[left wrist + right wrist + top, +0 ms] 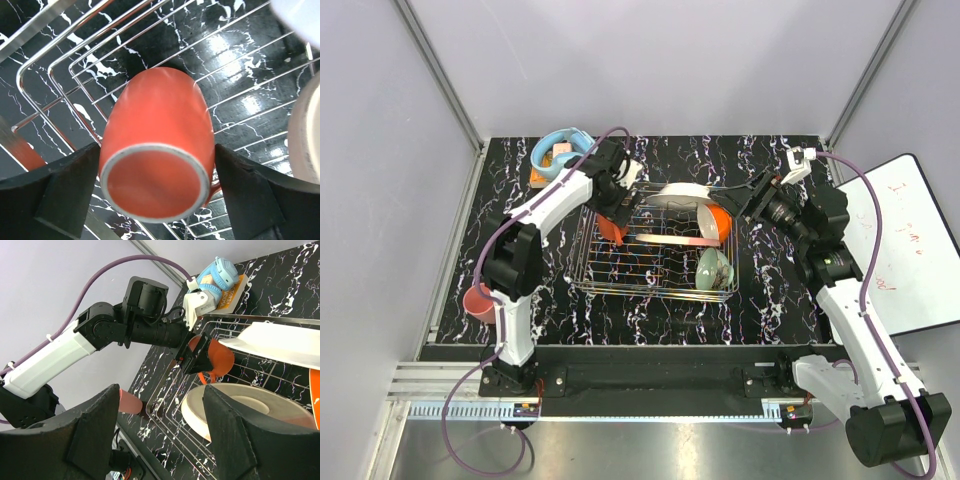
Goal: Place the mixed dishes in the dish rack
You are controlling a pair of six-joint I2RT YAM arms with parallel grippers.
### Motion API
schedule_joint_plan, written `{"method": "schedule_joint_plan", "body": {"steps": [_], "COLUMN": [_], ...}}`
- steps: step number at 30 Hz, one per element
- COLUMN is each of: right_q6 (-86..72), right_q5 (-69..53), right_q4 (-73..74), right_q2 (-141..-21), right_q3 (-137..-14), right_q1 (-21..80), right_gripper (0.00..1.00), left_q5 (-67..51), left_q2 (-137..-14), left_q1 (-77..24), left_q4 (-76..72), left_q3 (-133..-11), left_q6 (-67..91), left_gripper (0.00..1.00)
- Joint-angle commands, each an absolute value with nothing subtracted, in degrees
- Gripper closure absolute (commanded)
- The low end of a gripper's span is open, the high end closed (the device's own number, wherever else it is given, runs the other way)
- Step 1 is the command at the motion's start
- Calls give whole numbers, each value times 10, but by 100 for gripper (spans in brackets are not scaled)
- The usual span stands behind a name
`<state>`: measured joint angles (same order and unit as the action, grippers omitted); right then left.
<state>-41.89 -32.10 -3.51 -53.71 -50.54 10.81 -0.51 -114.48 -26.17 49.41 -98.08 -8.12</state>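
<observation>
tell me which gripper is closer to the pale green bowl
Right. The right gripper is open at the dish rack's right side, just beyond the pale green bowl; the left gripper is open around the orange-red mug at the rack's left end.

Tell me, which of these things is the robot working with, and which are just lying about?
Job: rack, mug, white plate, pink plate, green bowl, pink cup.
Lying about: headphones, whiteboard.

Dish rack [650, 289] at centre of table [775, 300], mug [612, 226] at its left end, bowl [714, 268] in its near right corner, cup [478, 300] on table well left, headphones [560, 150] behind.
</observation>
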Motion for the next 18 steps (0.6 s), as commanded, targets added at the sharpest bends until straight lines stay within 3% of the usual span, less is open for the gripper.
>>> {"method": "schedule_joint_plan", "body": {"steps": [1, 13, 18], "right_q6": [-422, -397, -388], "right_q5": [-317, -316, -308], "right_q4": [-36, -13, -4], "right_q2": [-525, -523, -518], "right_q3": [-505, -504, -500], "right_q1": [105, 105, 104], "right_gripper": [25, 21, 22], "left_q5": [24, 15, 5], "left_q2": [-1096, -961, -811], "left_q1": [-264, -264, -232], "left_q4": [475, 570, 631], "left_q3": [-976, -1008, -907], "left_q6": [-87, -110, -169], "left_gripper": [1, 1, 1]}}
